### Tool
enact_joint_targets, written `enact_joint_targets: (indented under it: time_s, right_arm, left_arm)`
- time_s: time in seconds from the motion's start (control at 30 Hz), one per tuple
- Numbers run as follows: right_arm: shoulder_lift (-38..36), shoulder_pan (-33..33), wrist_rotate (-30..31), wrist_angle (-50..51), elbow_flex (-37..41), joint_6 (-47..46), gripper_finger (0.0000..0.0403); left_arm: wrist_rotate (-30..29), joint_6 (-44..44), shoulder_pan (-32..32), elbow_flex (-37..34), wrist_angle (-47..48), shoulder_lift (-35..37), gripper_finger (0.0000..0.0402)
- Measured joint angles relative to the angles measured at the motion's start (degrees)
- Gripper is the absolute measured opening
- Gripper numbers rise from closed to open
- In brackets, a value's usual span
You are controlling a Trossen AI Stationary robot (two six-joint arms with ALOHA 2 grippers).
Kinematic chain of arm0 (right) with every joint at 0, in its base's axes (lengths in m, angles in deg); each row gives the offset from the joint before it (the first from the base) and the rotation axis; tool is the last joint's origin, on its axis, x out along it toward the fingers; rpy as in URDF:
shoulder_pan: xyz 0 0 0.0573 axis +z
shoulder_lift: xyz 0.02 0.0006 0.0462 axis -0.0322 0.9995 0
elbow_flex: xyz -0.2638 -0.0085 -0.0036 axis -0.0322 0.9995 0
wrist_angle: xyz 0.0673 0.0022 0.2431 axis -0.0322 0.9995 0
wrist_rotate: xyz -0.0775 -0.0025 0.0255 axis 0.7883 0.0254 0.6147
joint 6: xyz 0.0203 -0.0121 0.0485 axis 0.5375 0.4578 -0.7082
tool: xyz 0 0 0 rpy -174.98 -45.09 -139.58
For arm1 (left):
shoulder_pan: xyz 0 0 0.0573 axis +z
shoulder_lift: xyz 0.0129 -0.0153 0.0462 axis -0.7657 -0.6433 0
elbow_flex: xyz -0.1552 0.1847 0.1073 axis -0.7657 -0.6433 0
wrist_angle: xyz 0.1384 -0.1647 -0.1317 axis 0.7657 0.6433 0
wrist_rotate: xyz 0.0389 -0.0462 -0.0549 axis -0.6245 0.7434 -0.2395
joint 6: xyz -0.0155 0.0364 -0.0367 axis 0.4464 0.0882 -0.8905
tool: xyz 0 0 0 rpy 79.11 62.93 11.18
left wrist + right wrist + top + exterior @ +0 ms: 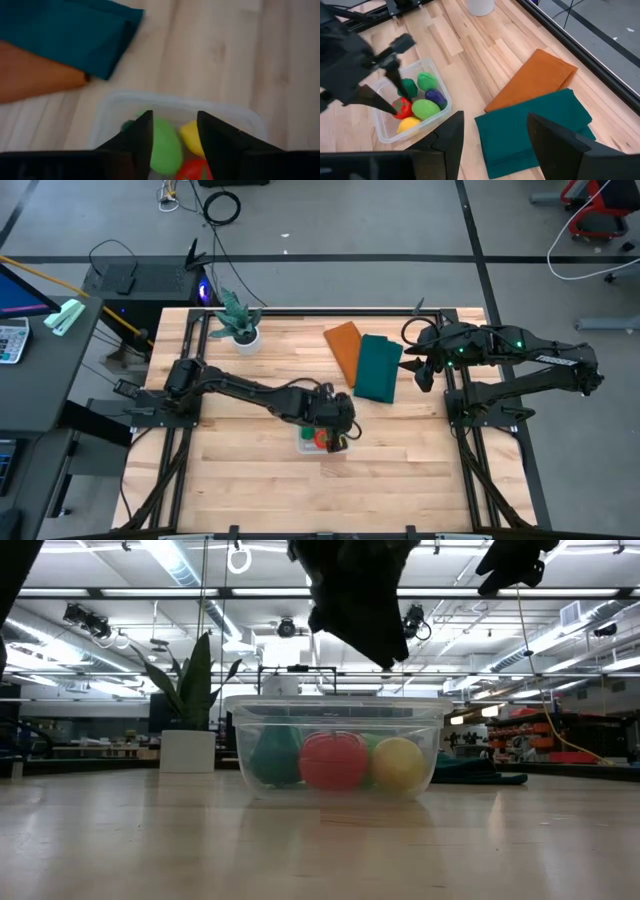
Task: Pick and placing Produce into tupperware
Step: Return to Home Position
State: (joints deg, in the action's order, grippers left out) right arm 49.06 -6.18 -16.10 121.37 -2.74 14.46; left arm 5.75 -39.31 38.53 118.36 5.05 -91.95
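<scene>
The clear tupperware (305, 444) stands near the middle of the table. Inside it lie toy produce: light green (425, 108), dark green (409, 87), purple (435, 96), red (333, 760) and yellow (398, 762) pieces, resting on its floor. My left gripper (174, 131) hangs open just above the container (335, 715), fingertips over the light green piece (165, 147), holding nothing. My right gripper (492, 127) is open and raised over the table's right side, above the dark green cloth (535, 125), away from the container.
An orange cloth (345, 348) and a dark green cloth (378, 367) lie folded side by side toward the far right. A potted plant (240, 320) stands at the far left. Bare wood stretches along the near edge and to the container's left and right.
</scene>
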Motion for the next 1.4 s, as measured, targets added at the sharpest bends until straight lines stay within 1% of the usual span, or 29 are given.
enact_joint_targets:
  time_s: [0.13,0.27,0.33,0.47,0.6,0.7,0.8,0.9,0.97,1.13,1.27,1.4]
  right_arm:
    - [0.0,0.0,0.0,0.02,0.0,-0.03,0.0178]
    - [0.0,0.0,0.0,0.03,0.0,-1.32,0.0178]
    - [0.0,0.0,-0.2,0.08,0.0,-2.15,0.0178]
    - [0.0,0.0,-0.32,0.1,0.0,-2.88,0.0178]
    - [0.11,-0.11,-0.33,-0.04,0.0,-3.07,0.0178]
    - [0.64,-0.38,-0.32,-0.31,0.0,-4.13,0.0178]
    - [1.36,-0.78,-0.24,-0.89,0.0,-4.82,0.0178]
    - [2.33,-1.35,-0.13,-2.51,0.0,-5.33,0.0178]
    - [3.0,-1.79,-0.04,-3.71,0.0,-5.92,0.0178]
    - [5.9,-2.05,-0.03,-7.56,0.0,-7.2,0.0178]
    - [8.72,-2.05,-0.02,-11.0,0.0,-7.86,0.0178]
    - [11.32,-2.38,-0.04,-13.95,0.0,-8.47,0.0178]
  left_arm:
    - [-0.51,1.77,1.58,-1.31,-1.33,0.12,0.0123]
    - [0.07,0.57,3.2,-9.18,-7.34,2.84,0.0086]
    - [0.72,-0.82,3.4,-14.42,-11.13,6.32,0.0068]
    - [0.6,-2.41,3.46,-25.95,-19.35,16.29,0.0035]
    - [-3.22,-4.76,3.86,-38.01,-28.91,28.73,0.0008]
    - [-5.43,-7.91,4.85,-48.61,-34.16,38.32,0.0007]
    - [-6.06,-7.97,6.03,-58.77,-41.92,47.79,0.0014]
    - [-5.41,-2.43,6.26,-66.34,-47.92,56.23,0.001]
    - [-4.71,1.3,5.94,-69.64,-49.51,61.08,0.0006]
    - [-3.35,4.95,6.05,-74.31,-49.49,70.94,0.0011]
    - [-2.44,6.12,6.02,-77.18,-49.35,77.53,0.0005]
    - [-1.16,6.5,6.02,-80.27,-49.51,84.1,0.0009]
